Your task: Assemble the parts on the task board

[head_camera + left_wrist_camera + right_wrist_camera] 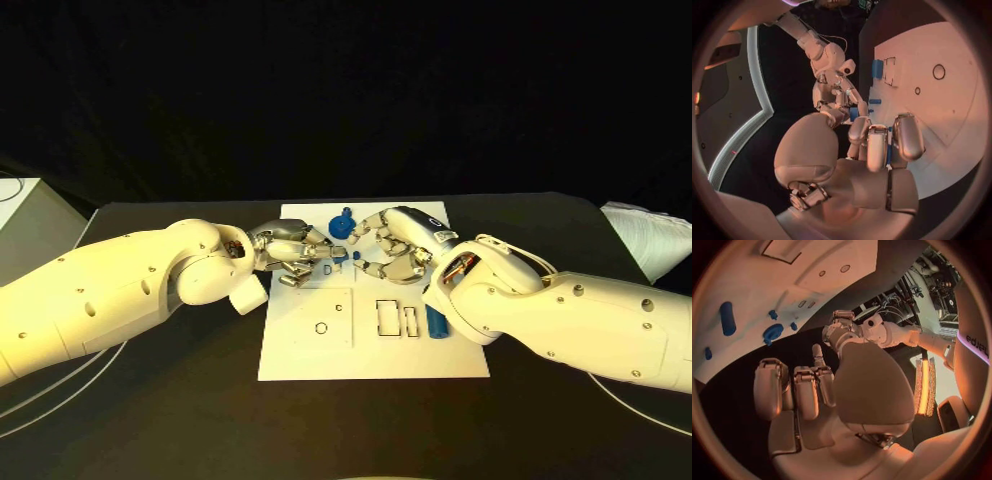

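The white task board (372, 350) lies in the middle of the black table. My left hand (296, 255) and right hand (387, 248) meet fingertip to fingertip over its far end. A small blue part (356, 258) shows between them, also visible as a small blue part (854, 114) in the left wrist view. Blue also shows between the curled left fingers (879, 145), but I cannot tell whether they grip it. The right fingers (798, 390) are curled in with nothing in them. A round blue part (343, 225) stands on the board just beyond the hands.
A long blue part (436, 322) lies on the board beside rectangular slots (389, 318), close under my right forearm. A round hole (322, 327) marks the board's left half. Several small blue parts (773, 314) sit near the round blue part (772, 332).
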